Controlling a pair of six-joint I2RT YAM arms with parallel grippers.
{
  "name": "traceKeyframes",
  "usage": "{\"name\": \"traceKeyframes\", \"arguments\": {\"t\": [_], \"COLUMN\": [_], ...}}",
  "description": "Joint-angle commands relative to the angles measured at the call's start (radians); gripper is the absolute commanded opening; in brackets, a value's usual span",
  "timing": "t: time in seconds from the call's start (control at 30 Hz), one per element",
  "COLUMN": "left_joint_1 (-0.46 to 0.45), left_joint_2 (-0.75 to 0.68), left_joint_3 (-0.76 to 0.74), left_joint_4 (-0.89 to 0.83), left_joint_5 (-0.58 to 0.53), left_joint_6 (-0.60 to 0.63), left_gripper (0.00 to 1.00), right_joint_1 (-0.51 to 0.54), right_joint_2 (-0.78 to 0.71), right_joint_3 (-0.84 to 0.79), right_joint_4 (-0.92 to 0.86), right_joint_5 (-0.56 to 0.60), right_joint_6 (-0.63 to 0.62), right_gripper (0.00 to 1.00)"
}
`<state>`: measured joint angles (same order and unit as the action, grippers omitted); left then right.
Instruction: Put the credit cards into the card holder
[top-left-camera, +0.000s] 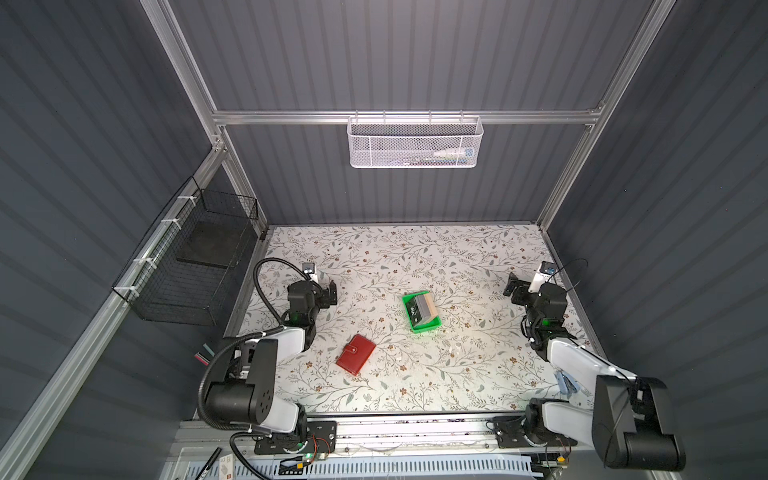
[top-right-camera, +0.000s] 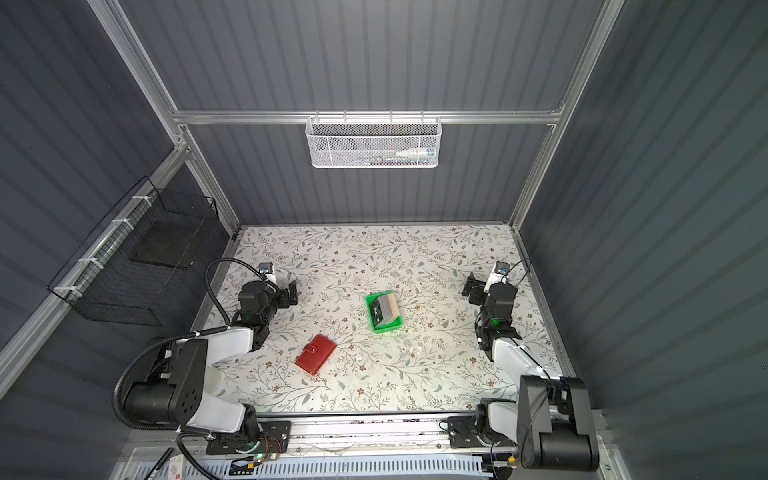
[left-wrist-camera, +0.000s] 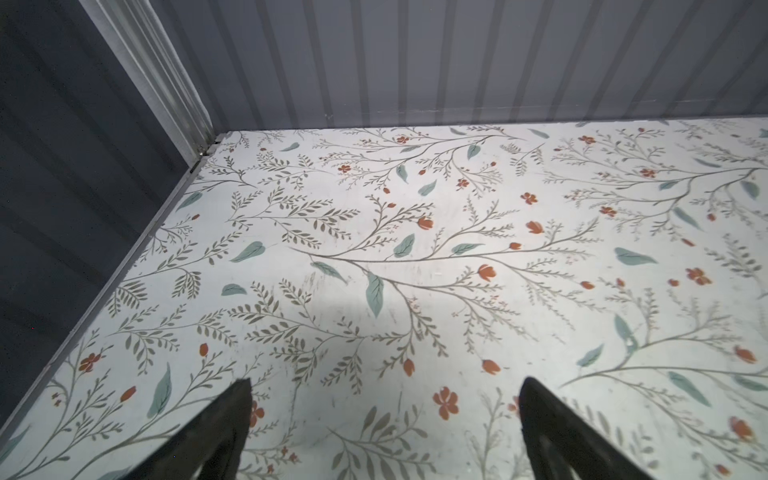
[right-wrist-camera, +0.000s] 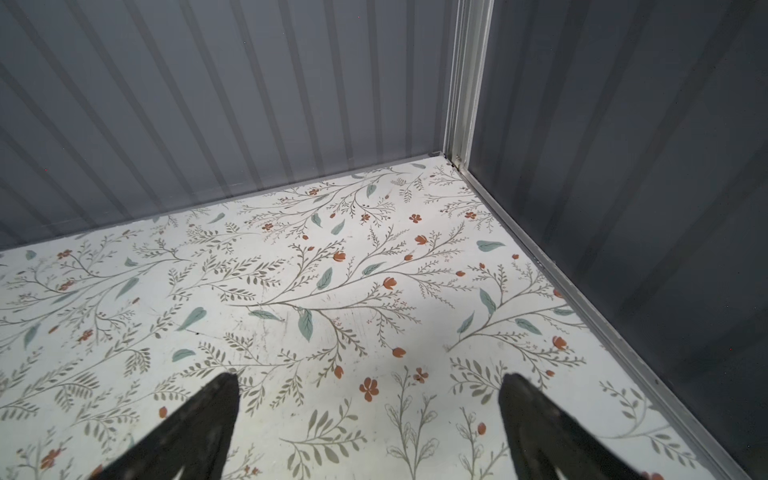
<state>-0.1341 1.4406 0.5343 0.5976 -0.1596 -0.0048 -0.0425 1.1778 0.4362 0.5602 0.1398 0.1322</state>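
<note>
Red card holder (top-left-camera: 356, 355): closed, lying near green tray (top-left-camera: 424, 327), front-left of it.
Credit cards (top-left-camera: 420, 308): stacked inside tray.
Left gripper (top-left-camera: 331, 291): spread, empty, left of tray.
Right gripper (top-left-camera: 512, 286): spread, empty, right of tray.

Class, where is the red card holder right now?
In both top views the card holder lies closed on the table, left of centre, below-left of the green tray and apart from it.

Bright overhead light on floral tabletop (top-left-camera: 415, 257); grey walls (top-left-camera: 83, 124) dim; faint glare near front edge; soft-edged shadows in wrist views; wide-angle stretch toward edges in all 4 views; fine detail slightly soft.
</note>
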Motion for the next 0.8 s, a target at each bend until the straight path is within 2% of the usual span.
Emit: {"name": "traceKeyframes", "arguments": {"t": [0.0,0.17,0.33,0.43,0.53,0.67,0.77], "left_joint_1": [-0.009,-0.062,-0.118,-0.162,-0.209,-0.251,-0.261], "left_joint_2": [-0.074,-0.139,-0.229,-0.282,-0.343,-0.405,-0.418], "left_joint_3": [0.074,0.133,0.144,0.136,0.130,0.126,0.137], "left_joint_4": [-0.240,-0.451,-0.610,-0.679,-0.754,-0.863,-0.964], "left_joint_5": [0.001,0.106,0.184,0.238,0.238,0.216,0.217], "left_joint_6": [-0.100,-0.217,-0.303,-0.320,-0.349,-0.422,-0.466], "left_gripper": [1.00,1.00,1.00,1.00,1.00,1.00,1.00], "right_joint_1": [0.026,0.070,0.204,0.248,0.318,0.442,0.461], "right_joint_2": [-0.067,-0.132,-0.175,-0.187,-0.222,-0.251,-0.237], "right_joint_3": [0.056,0.151,0.167,0.187,0.170,0.177,0.192], "right_joint_4": [-0.203,-0.479,-0.604,-0.699,-0.730,-0.809,-0.850], "right_joint_5": [0.013,0.020,-0.004,-0.092,-0.144,-0.041,-0.108], "right_joint_6": [0.071,0.246,0.278,0.357,0.421,0.501,0.532], "right_gripper": [0.99,0.99,0.99,0.99,0.99,0.99,0.99]}}
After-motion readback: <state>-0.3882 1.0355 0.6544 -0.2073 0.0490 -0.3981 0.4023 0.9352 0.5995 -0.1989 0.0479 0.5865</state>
